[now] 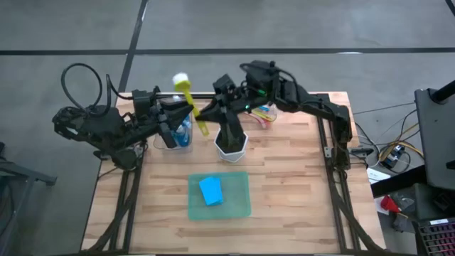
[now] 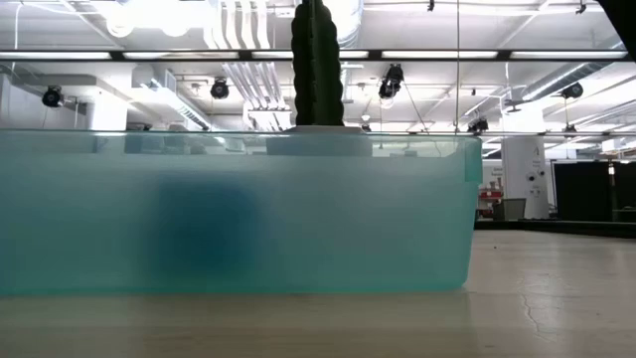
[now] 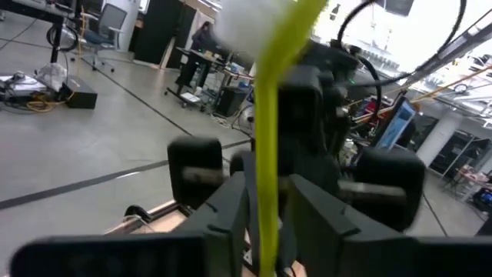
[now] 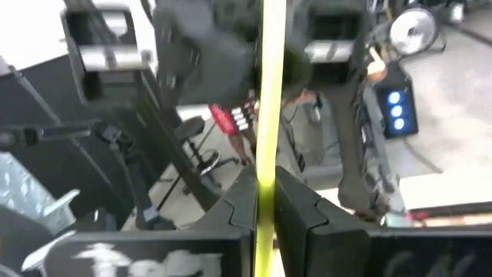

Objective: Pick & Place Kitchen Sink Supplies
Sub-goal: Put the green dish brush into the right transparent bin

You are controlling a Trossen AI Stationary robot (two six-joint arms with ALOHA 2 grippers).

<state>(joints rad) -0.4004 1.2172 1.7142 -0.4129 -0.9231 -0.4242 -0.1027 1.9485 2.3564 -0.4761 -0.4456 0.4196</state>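
A long yellow brush with a white head is up in the air over the table's far part, between my two grippers. My right gripper reaches in from the right and is shut on its shaft. My left gripper faces it from the left. It is open, with a finger on either side of the same shaft, and a dark gap shows beside one finger. A light-blue sponge lies in the green bin. A clear bottle of blue soap stands below the left gripper. My right gripper pinches the middle of the yellow brush's shaft between its two fingers. The fingers come level from the table's right side and lie across the shaft. The brush is lifted clear, nearly upright, with its white head up and leaning toward the far left.
A cactus in a white pot stands right below the grippers and rises behind the green bin's wall in the low view. A clear bin with pink and other brushes stands under the right arm. Bare wood lies near the front edge and on the right.
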